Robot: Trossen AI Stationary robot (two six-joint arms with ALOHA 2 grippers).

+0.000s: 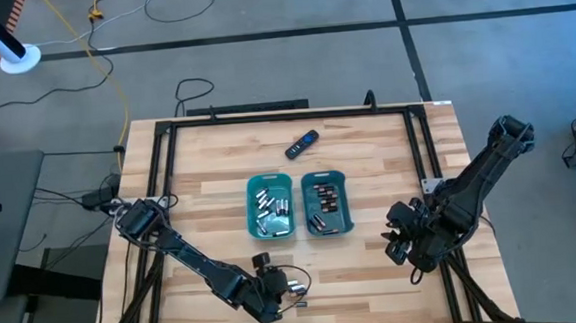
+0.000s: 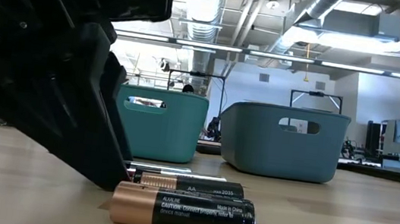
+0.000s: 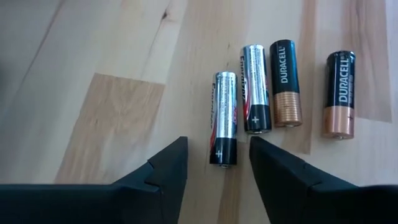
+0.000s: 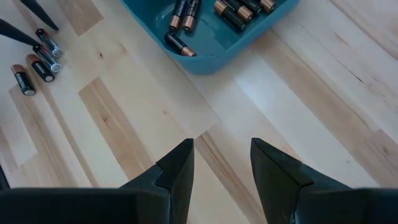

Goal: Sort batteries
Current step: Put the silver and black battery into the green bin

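Four loose batteries lie on the wood near the table's front edge: two silvery ones [image 3: 224,118] [image 3: 255,87] and two dark ones with coppery ends [image 3: 285,84] [image 3: 339,93]. My left gripper [image 3: 217,163] slants down over them, open. Its fingertips stand on either side of the nearest silvery battery's dark end [image 3: 222,154] without touching it. In the high view the left gripper [image 1: 276,290] is at front centre. My right gripper [image 1: 401,247] waits open above bare wood at the right. More batteries lie in two teal trays.
The left teal tray [image 1: 252,209] holds silvery batteries and the right one [image 1: 348,203] holds dark coppery ones; both stand mid-table. A black remote [image 1: 302,144] lies beyond them. A black frame [image 1: 158,159] borders the table. In the low view a dark battery [image 2: 184,212] lies nearest the camera.
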